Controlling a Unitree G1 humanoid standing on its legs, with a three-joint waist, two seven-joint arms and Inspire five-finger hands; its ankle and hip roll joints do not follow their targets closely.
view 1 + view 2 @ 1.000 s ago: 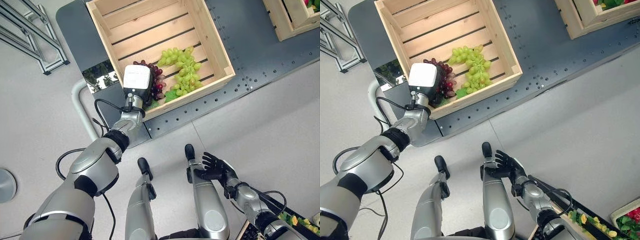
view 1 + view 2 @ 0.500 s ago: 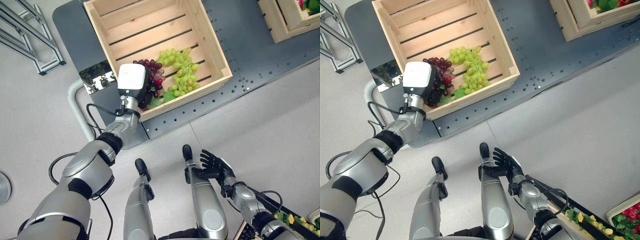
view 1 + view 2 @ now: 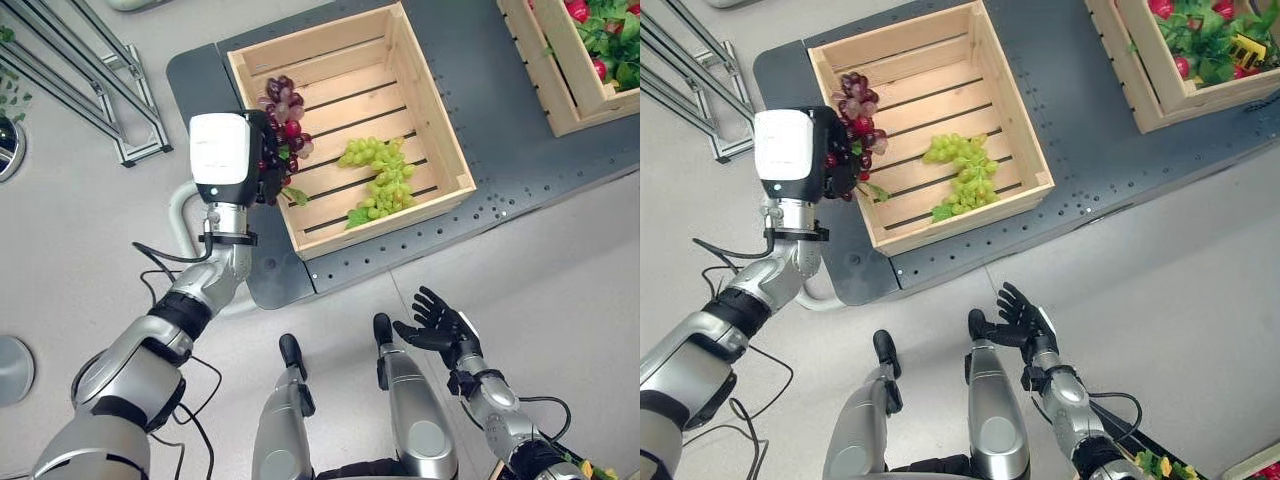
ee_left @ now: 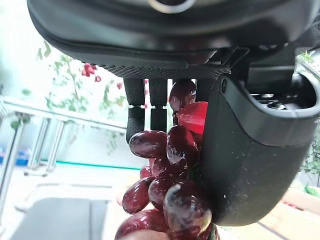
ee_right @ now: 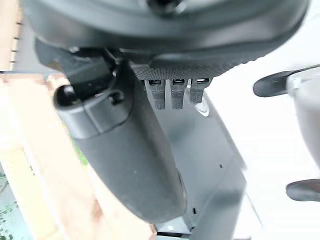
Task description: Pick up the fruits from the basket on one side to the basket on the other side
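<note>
My left hand is shut on a bunch of dark red grapes, held in the air above the left rim of the wooden crate. The left wrist view shows my fingers and thumb pinching the red grapes between them. A bunch of green grapes with a leaf lies on the crate's slatted bottom, near its front right. My right hand hovers high over the floor, open and holding nothing, far from the crate. A second crate with red fruit and green leaves stands at the upper right.
Both crates stand on a dark grey platform dotted with holes. A metal frame rises at the upper left, beside the platform. Light grey floor spreads in front. A round grey disc lies at the far left.
My left hand has lifted the red grapes out of the crate's front corner, up above its left rim. The camera has shifted, so the whole scene sits differently. The right hand stays open.
</note>
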